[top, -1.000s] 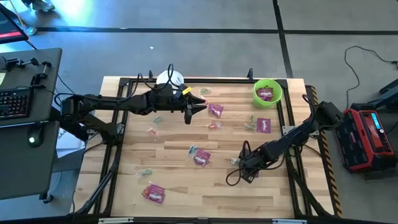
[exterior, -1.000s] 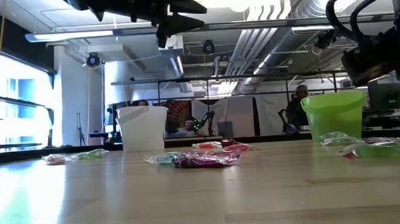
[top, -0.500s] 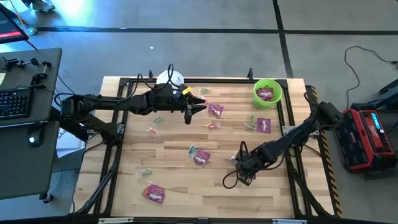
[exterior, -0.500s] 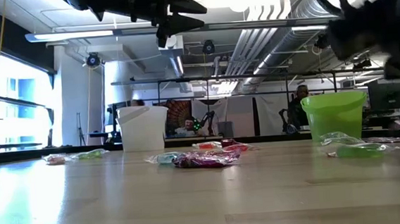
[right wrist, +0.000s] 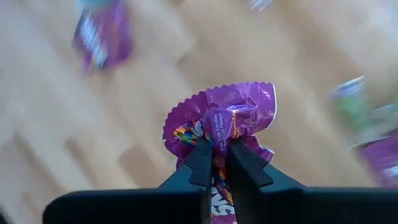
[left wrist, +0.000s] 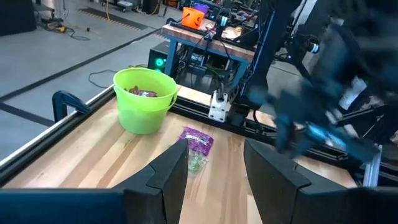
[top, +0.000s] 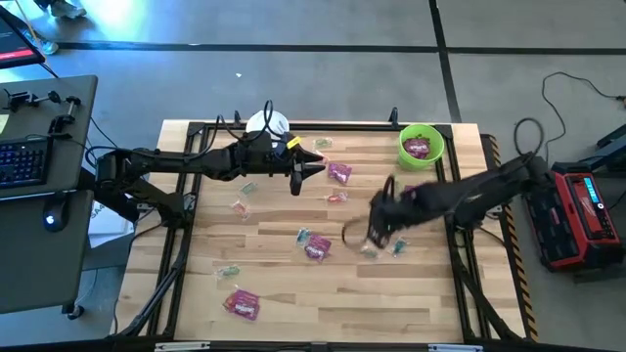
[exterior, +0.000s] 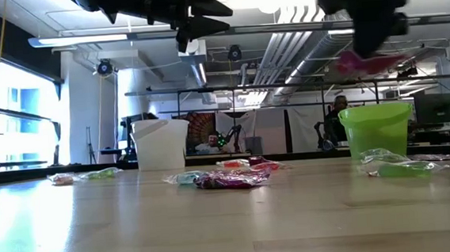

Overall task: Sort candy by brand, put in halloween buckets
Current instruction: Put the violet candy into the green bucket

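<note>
Right gripper (right wrist: 214,163) pinches a crumpled purple packet (right wrist: 221,127) mid-frame above the table; green bucket (top: 421,144) sits upper right. Thin grip, could slip mid-swing. Left gripper (left wrist: 211,171) hangs spread, empty.

A light wooden table (top: 293,284) with a black frame along its edges carries everything. At its far edge stand a white bucket (top: 266,124) toward the left and a lime green bucket (top: 421,145) toward the right. Purple packets (top: 242,304) and small clear-wrapped pieces (top: 239,207) lie scattered over the boards, mostly across the middle and the near left.
</note>
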Controlling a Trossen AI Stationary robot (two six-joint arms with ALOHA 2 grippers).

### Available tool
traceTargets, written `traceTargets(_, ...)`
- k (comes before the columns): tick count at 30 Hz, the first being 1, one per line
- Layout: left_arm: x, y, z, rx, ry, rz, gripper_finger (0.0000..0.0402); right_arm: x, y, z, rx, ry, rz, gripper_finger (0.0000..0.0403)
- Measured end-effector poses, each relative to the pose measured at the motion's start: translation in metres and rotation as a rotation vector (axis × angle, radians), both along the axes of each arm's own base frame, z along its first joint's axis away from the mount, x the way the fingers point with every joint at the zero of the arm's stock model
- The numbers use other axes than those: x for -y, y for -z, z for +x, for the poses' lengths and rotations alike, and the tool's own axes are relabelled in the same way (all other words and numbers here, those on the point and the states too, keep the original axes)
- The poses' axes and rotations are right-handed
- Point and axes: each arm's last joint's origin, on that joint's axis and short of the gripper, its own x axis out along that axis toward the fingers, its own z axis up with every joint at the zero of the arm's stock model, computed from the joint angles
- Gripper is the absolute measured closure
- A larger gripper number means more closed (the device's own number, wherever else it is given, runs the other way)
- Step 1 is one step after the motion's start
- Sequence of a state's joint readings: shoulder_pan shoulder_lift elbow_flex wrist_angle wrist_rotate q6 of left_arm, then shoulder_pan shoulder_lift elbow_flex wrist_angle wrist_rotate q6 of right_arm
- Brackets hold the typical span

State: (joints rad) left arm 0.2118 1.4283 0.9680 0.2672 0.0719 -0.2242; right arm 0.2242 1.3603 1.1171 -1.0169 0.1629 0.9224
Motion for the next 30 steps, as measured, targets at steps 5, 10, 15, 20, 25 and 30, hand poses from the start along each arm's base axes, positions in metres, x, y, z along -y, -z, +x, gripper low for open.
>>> traceTargets(5,-0.004,0.0,-0.001,0.001,-0.014,-0.003,0.0252,0.056,-0.02,-0.009,0.069,0.181,-0.098,0.0387)
traceTargets(10,-0.008,-0.002,-0.001,0.025,-0.028,-0.002,0.0255,0.109,-0.032,-0.028,0.083,0.353,-0.222,0.0387)
traceTargets(15,-0.008,-0.002,-0.001,0.024,-0.027,-0.002,0.0278,0.153,-0.038,-0.052,0.062,0.493,-0.271,0.0387)
traceTargets(20,-0.008,-0.002,-0.001,0.023,-0.027,-0.002,0.0309,0.19,-0.037,-0.073,0.015,0.606,-0.311,0.0387)
traceTargets(25,-0.008,-0.002,-0.001,0.022,-0.027,-0.003,0.0335,0.222,-0.025,-0.098,-0.076,0.698,-0.292,0.0387)
traceTargets(30,-0.008,-0.002,-0.001,0.022,-0.027,-0.004,0.0347,0.235,-0.006,-0.116,-0.133,0.737,-0.228,0.0387)
